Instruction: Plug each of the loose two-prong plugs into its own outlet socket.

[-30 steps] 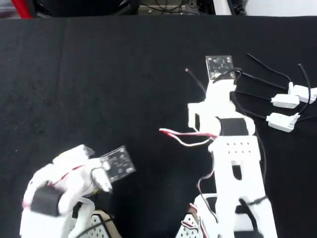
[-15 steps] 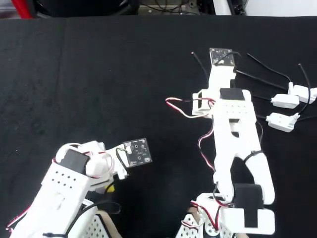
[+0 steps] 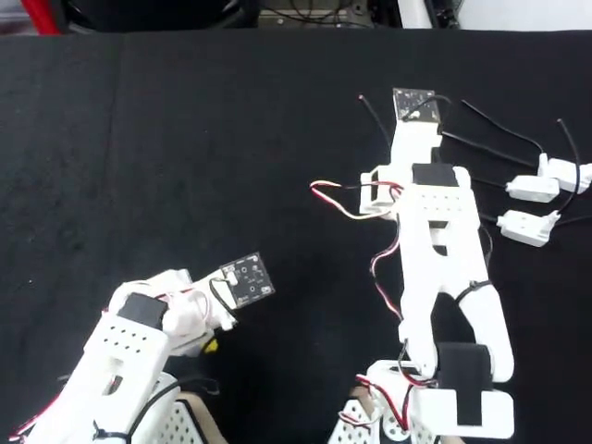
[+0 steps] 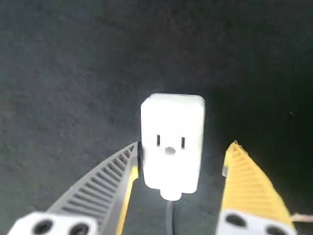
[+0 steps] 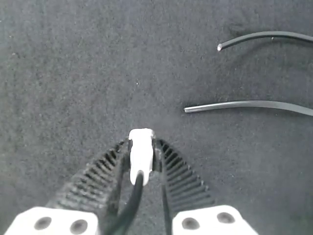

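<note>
Evidently the right gripper [image 5: 143,143] is clenched on a white plug [image 5: 142,152], held out toward 12 o'clock, likely ready for mating. The left gripper [image 4: 186,145], near 7 o'clock, stands released around the outlet socket [image 4: 172,139]; its grey finger touches and the yellow one is apart, probably to steady it. Since half a second ago the left wrist has edged toward 9 o'clock; the right arm is unmoved.

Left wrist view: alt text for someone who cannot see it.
A white outlet socket, its two slots and round hole facing the camera, sits between the left gripper's open fingers, the yellow one clear of it. A cable leaves its near end over black cloth.
</note>
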Motion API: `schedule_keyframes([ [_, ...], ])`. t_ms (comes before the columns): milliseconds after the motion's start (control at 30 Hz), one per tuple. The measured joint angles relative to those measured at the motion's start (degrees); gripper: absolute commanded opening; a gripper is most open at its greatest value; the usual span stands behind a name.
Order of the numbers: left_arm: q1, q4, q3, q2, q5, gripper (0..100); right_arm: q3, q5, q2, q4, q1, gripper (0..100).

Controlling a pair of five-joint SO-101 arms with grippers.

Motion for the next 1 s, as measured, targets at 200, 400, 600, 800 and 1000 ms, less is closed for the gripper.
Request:
schedule_keyframes([
  [200, -0.4, -2.8, 0.2, 0.0, 0.0, 28, 0.0, 0.0, 0.0, 0.0, 0.0, 1.1],
  [400, -5.6, -9.7, -0.2, 6.2, -1.5, 27, 0.0, 0.0, 0.0, 0.0, 0.0, 1.1],
  [600, -6.4, -9.6, -9.7, 22.6, -1.0, 15, 0.0, 0.0, 0.3, 0.0, 0.0, 1.1],
  [800, -6.9, -4.6, -22.5, 30.8, 3.0, 5, 0.0, 0.0, 0.4, 0.0, 0.0, 1.1],
  [1000, -5.6, -2.3, -33.3, 34.6, 3.7, 7, 0.0, 0.0, 0.4, 0.0, 0.0, 1.1],
])
